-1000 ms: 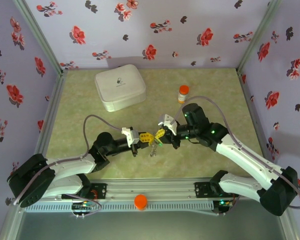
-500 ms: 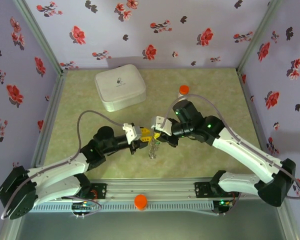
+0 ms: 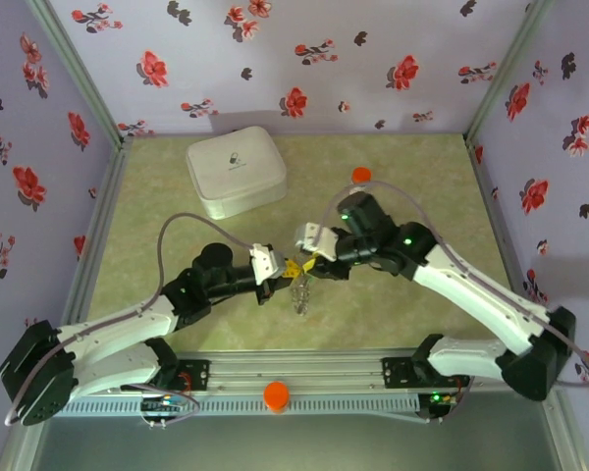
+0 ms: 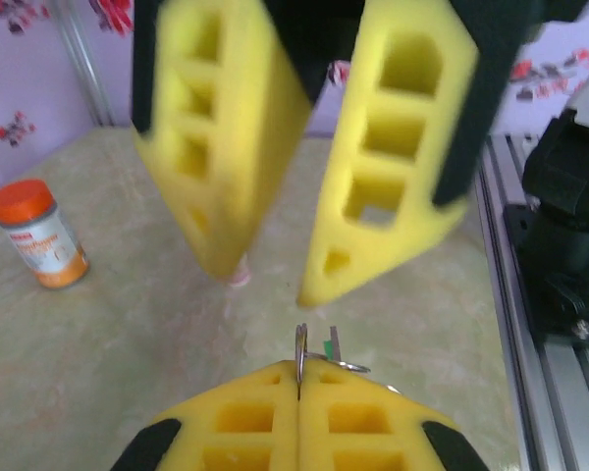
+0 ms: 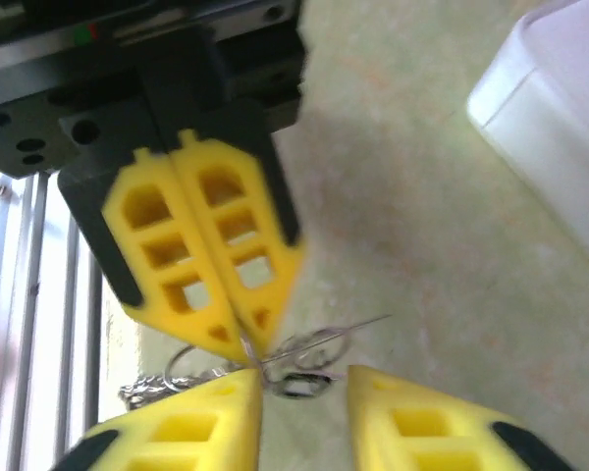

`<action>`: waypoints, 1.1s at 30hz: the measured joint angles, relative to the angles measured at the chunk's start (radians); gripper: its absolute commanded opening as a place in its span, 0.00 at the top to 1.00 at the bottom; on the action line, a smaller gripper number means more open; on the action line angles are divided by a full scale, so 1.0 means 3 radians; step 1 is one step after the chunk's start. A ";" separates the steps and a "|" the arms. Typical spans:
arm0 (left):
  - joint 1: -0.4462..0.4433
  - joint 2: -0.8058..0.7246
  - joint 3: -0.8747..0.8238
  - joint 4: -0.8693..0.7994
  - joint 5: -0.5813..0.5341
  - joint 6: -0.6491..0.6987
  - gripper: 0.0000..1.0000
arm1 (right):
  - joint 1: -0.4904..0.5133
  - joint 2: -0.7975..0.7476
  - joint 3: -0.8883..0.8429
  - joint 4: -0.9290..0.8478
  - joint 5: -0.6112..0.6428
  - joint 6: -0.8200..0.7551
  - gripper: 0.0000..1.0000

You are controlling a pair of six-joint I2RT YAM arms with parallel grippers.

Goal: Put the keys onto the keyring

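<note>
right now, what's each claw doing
Left claw: closed, pinching a thin metal loop of the keyring.
Right claw: open, fingers apart, gripping nothing.

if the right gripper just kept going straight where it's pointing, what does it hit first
Most likely the thin wire loops just ahead of the open right gripper, pinched by the shut left gripper, whose tips sit right behind; depth is unclear.

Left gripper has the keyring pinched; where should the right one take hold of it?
Probably on the keyring at the thin wire loop jutting past the left gripper's closed fingertips, coming head-on from the side opposite that gripper. The loop sticks out free there, and the right gripper faces it with jaws open.
</note>
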 measured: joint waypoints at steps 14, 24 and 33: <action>0.0000 0.0510 -0.0532 0.1896 0.0051 -0.0581 1.00 | -0.0134 -0.0369 -0.0824 0.1029 -0.0548 0.0671 0.73; 0.0000 0.0510 -0.0534 0.1980 0.0089 -0.0640 1.00 | -0.0134 -0.0356 -0.0866 0.1091 -0.0614 0.0676 0.83; 0.0019 0.0491 -0.0553 0.1953 0.0103 -0.0626 0.75 | -0.0153 -0.0275 -0.0781 0.0913 -0.0796 0.0613 1.00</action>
